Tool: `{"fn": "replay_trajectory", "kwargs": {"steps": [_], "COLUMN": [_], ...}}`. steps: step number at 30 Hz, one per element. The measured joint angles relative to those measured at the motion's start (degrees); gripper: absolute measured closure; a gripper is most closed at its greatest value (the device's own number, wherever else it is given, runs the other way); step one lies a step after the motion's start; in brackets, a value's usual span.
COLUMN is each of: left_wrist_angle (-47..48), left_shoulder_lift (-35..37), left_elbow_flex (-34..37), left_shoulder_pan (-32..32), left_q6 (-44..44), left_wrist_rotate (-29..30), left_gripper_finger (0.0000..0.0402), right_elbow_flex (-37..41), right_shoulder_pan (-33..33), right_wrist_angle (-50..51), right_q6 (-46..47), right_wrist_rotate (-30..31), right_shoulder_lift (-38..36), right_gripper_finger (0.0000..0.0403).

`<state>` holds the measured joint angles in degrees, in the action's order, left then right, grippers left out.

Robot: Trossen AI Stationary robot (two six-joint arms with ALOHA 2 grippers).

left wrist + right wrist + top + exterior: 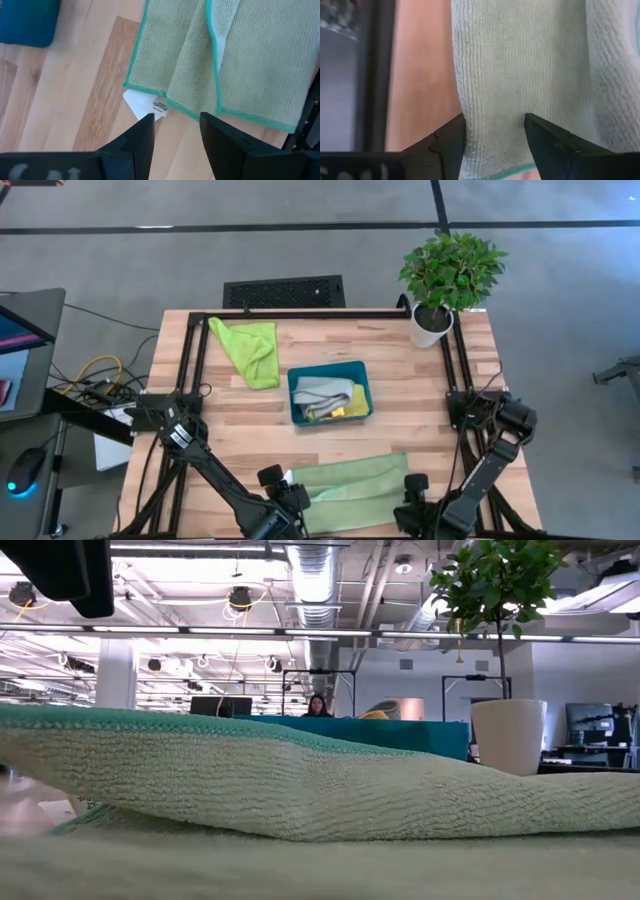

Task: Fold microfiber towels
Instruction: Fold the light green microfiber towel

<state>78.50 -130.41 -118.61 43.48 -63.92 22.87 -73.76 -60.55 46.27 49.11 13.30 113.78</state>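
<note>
A pale sage green towel [355, 485] lies folded into a long strip at the table's near edge, a teal-hemmed edge [214, 65] running along its top. My left gripper [288, 492] is open above the towel's left end, over its white label [150, 104]. My right gripper [412, 498] is open and points down at the towel's right end [495, 75]. A lime green towel [250, 350] lies crumpled at the far left. Grey [322, 391] and yellow [340, 412] towels lie in the teal tray [296, 412]. My right gripper comes from above at the sage towel's right end, near its hemmed edge [510, 170], its open fingers [451, 135] over the cloth. I cannot tell whether the fingertips touch the cloth.
A potted plant [445, 280] stands at the far right corner. Black frame rails [195, 360] run along the table's left, right and far sides. Bare wood [250, 430] lies between the tray and the sage towel. A person [318, 705] sits far off in the room.
</note>
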Motion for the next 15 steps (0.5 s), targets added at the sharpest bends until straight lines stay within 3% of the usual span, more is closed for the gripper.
{"fn": "replay_trajectory", "kwargs": {"steps": [7,15], "left_wrist_angle": [0.00,0.03], "left_shoulder_lift": [0.00,0.00], "left_elbow_flex": [0.00,0.00], "left_shoulder_pan": [0.00,0.00], "left_q6": [0.00,0.02], "left_wrist_rotate": [-0.02,-0.02], "left_gripper_finger": [0.0251,0.0251], "right_elbow_flex": [0.00,0.00], "right_shoulder_pan": [1.48,5.61], "right_wrist_angle": [4.51,4.71], "right_q6": [0.45,-2.83], "right_wrist_rotate": [-0.12,-0.06], "right_shoulder_lift": [-0.04,-0.16], "right_gripper_finger": [0.0213,0.0378]}}
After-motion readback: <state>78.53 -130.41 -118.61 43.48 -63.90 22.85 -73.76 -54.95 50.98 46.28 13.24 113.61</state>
